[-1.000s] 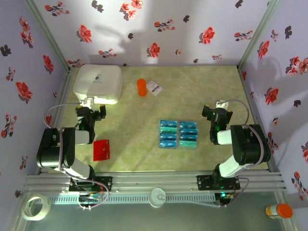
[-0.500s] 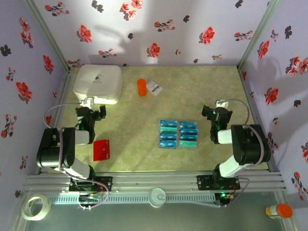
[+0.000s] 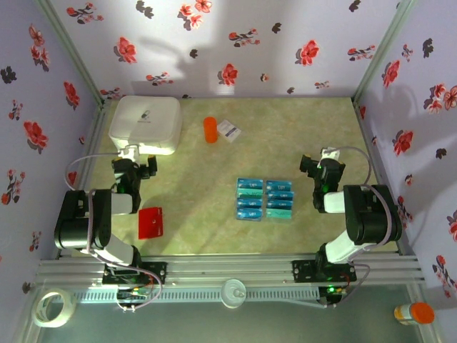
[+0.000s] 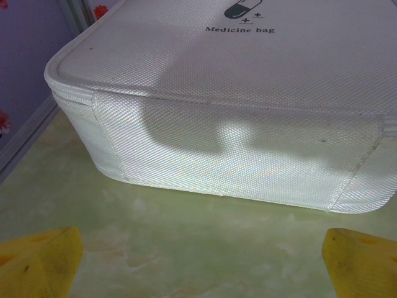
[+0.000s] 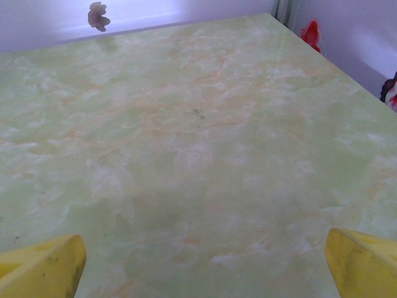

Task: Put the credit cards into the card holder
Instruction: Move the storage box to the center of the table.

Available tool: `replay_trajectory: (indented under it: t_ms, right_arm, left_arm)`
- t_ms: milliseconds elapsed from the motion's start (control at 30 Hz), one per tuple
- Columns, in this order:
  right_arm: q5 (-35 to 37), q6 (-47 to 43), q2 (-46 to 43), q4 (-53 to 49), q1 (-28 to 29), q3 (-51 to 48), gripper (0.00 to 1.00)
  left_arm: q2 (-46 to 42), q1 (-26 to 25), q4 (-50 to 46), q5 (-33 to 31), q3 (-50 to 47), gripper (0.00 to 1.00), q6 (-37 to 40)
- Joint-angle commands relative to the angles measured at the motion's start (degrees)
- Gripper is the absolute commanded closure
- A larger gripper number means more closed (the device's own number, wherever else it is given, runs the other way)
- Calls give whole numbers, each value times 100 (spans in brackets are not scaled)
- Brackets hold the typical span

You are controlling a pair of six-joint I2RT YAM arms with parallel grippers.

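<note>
Left gripper (image 4: pixel 200 264), jaws wide and empty, faces the white woven fabric medicine bag (image 4: pixel 217 93) at the surface's far-left corner; the flat red folding card holder (image 3: pixel 151 222) lies by the near edge; the thin blue and teal credit cards (image 3: pixel 265 199) lie in two columns right of centre, apparently spaced for single picking; right gripper (image 5: pixel 201 264), equally wide and empty, stands near them.

Eight credit cards (image 3: pixel 250 199) are lying on the table (image 3: pixel 193 186), making two columns of four. One red card holder (image 3: pixel 151 222), one white medicine bag (image 3: pixel 145 123), one orange cylinder (image 3: pixel 210 129) and one white paper card (image 3: pixel 229 129) are sitting there too.
</note>
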Motion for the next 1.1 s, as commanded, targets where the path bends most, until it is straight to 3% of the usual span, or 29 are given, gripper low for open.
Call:
replay_trajectory:
  t_ms: [0,200,367,467,633,833,1067]
  right_arm:
    - [27,107,-290,-304,-31,149,1]
    - [102,169,-900,-1837,-47,714,1]
    - [626,1578,-1500,-4308,-161,1814,1]
    - [-131,1937,-1630,-5194,-267,2296,1]
    - [-2174,2059,-2233,-5495,-79,2339,1]
    - [-2444,2051,-3035,-6890,1645,2302,9]
    - [-2198,2734,-3951,-7901,3833,1770,12]
  left_arm:
    - [-127,47,-152,-45,82,0,-54]
    - [-483,47,-995,-77,387,0,-56]
    - [-861,40,-1637,-306,599,0,-54]
    - [-1224,22,-2137,-435,813,0,-326]
    - [-1847,-117,-3822,-584,1624,0,-984]
    - [-2265,-853,-5295,-755,2297,0,-1367]
    - [-2255,-1649,-5719,-837,2592,0,-1581]
